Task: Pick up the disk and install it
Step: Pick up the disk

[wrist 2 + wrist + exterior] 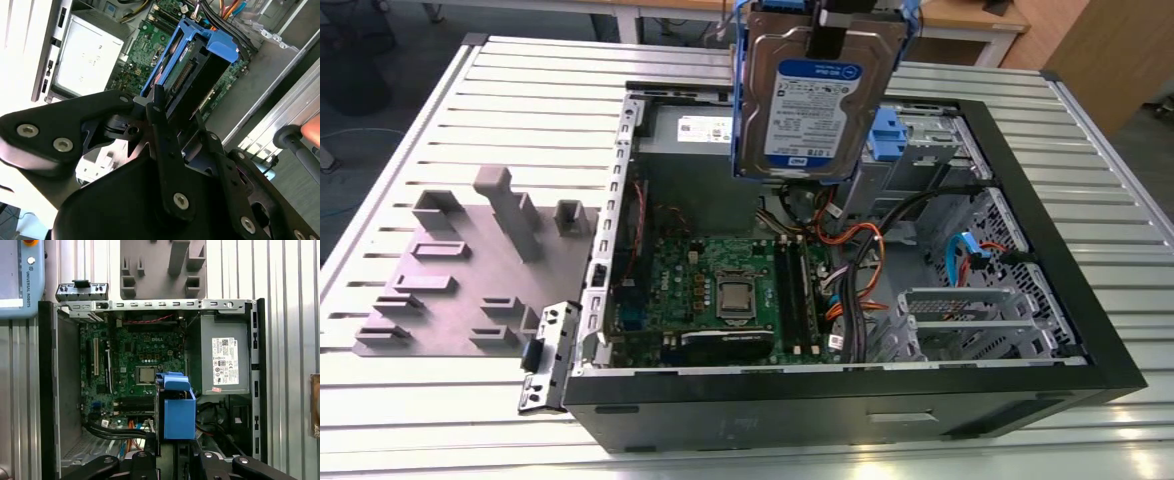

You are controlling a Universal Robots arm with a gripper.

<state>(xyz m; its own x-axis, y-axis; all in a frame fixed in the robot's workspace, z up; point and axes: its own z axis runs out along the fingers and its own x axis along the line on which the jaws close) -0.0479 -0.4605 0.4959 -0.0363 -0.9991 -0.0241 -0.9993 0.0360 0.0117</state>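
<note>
The disk hangs upright above the open computer case, its white-and-blue label facing the exterior camera and blue rails along its edges. My gripper is shut on its upper end. The disk is clear of the case, over the area between the power-supply box and the drive bay. In the second wrist view the disk sticks out from between my fingers, connector end visible. In the first wrist view its blue carrier hangs over the motherboard.
Another blue drive carrier sits in the bay at the case's far side. Orange and black cables run beside the motherboard. A grey fixture plate with upright blocks lies on the slatted table at the exterior view's left.
</note>
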